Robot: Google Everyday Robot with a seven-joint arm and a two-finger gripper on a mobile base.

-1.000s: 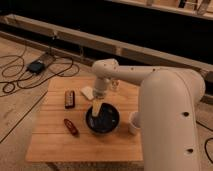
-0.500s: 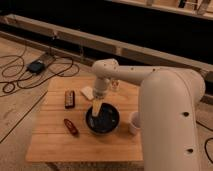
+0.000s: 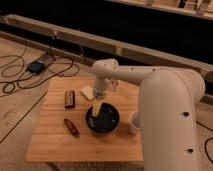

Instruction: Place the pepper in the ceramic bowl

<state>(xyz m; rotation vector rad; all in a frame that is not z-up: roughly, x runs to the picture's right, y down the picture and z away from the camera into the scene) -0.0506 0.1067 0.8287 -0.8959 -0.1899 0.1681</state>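
The pepper [image 3: 70, 127] lies on the wooden table [image 3: 90, 146], left of the bowl [image 3: 115, 118] and apart from it. The gripper [image 3: 96, 111] hangs over the bowl's left side, seemingly dipping inside; whether it is spread or closed I cannot tell. A white cup [image 3: 135, 123] stands just right of the bowl.

Slim red pepper [image 3: 70, 127] lies left of the dark ceramic bowl [image 3: 114, 122], hand [image 3: 96, 108] over its rim.
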